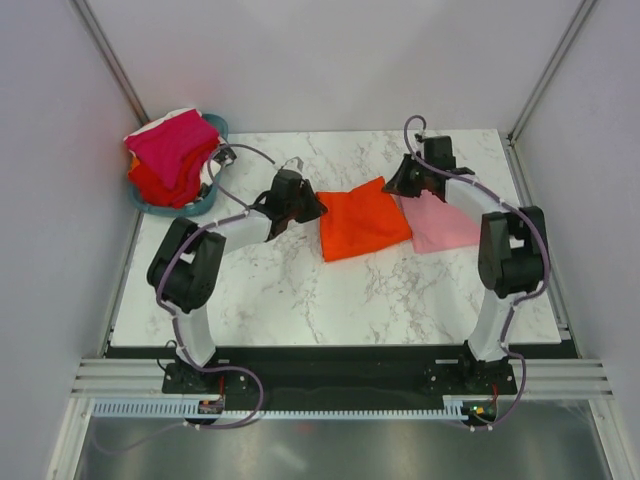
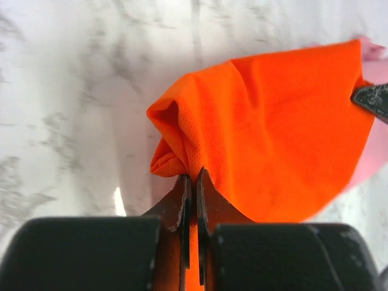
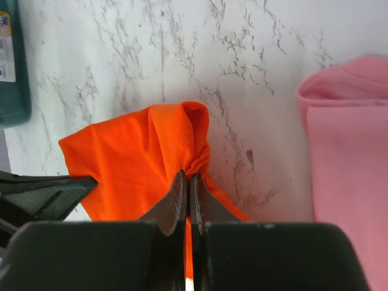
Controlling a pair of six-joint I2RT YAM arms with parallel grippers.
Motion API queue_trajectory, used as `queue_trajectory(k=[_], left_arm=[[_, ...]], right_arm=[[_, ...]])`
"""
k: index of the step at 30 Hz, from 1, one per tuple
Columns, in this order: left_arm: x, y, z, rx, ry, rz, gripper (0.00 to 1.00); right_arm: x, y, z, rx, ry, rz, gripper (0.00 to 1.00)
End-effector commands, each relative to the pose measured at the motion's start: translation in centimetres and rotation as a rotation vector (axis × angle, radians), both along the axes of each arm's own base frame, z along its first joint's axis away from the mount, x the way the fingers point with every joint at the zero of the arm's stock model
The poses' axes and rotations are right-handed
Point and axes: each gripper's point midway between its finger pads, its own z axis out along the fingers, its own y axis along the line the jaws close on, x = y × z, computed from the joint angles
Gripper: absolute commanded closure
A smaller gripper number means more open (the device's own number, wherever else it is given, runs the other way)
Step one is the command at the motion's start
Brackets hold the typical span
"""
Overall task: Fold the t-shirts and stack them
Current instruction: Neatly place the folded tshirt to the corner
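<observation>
left end effector clamped shut on orange t-shirt — one corner, right end effector pinching the opposite corner

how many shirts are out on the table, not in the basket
2: the orange shirt in the middle, the pink shirt beside it on the right. Others may hide beneath.

Orange tee: cloth, fine mesh knit, matt, creased. Pink tee: softer cloth, matt, smooth face. Tees in basket: cloth, matt, rumpled. Counter: marble-look, white w/ grey veins, smooth, slight sheen. Left hand & right hand: black hard plastic by look, matt bodies, finger edges scuffed. Basket: teal plastic, smooth. Front rail: bare metal, grooved.
</observation>
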Motion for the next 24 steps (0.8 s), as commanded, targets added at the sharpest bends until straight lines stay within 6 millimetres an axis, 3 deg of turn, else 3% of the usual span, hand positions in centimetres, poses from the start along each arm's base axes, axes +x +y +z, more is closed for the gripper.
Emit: queue_trajectory(k=[1, 6, 7, 8, 12, 14, 15, 17, 18, 20, 21, 24], left_arm=[[-0.7, -2.8, 7.1, -0.036, -0.164, -0.054, 0.98], [-4.6, -8.3, 11.1, -0.091, -0.229, -0.166, 0.98], [-5.3, -9.0, 12.2, -0.107, -0.244, -0.18, 0.98], [-6.5, -10.4, 12.9, -0.119, -0.254, -0.214, 0.98], [-8.0, -13.4, 16.7, -0.171, -0.319, -0.263, 0.98], [-8.7, -15.3, 16.9, -0.183, -0.322, -0.303, 0.98], [-8.5, -16.3, 18.4, -0.199, -0.351, -0.315, 0.98], [-9.0, -18.4, 17.5, -0.189, -0.34, -0.353, 0.98], [-8.8, -19.4, 18.8, -0.206, -0.36, -0.361, 0.98], [-9.2, -21.3, 17.6, -0.199, -0.348, -0.389, 0.98], [-9.1, -22.1, 18.6, -0.214, -0.366, -0.392, 0.98], [-9.1, -24.4, 18.1, -0.215, -0.377, -0.409, 0.98]], right_arm=[[-1.1, -2.9, 6.5, -0.055, -0.123, -0.079, 1.0], [-3.3, -9.4, 8.8, -0.112, -0.113, -0.224, 1.0], [-3.6, -11.8, 10.7, -0.114, -0.153, -0.28, 1.0], [-4.0, -12.8, 11.2, -0.12, -0.165, -0.303, 1.0], [-5.5, -18.1, 13.8, -0.194, -0.2, -0.436, 1.0], [-5.7, -19.8, 14.0, -0.216, -0.196, -0.471, 1.0], [-5.8, -21.7, 14.0, -0.222, -0.186, -0.514, 1.0], [-6.0, -23.5, 13.9, -0.223, -0.178, -0.556, 1.0], [-6.3, -25.3, 13.7, -0.225, -0.171, -0.598, 1.0], [-6.7, -26.8, 13.2, -0.229, -0.155, -0.625, 1.0], [-6.8, -27.4, 12.8, -0.23, -0.146, -0.638, 1.0], [-7.2, -29.5, 12.2, -0.234, -0.128, -0.683, 1.0]])
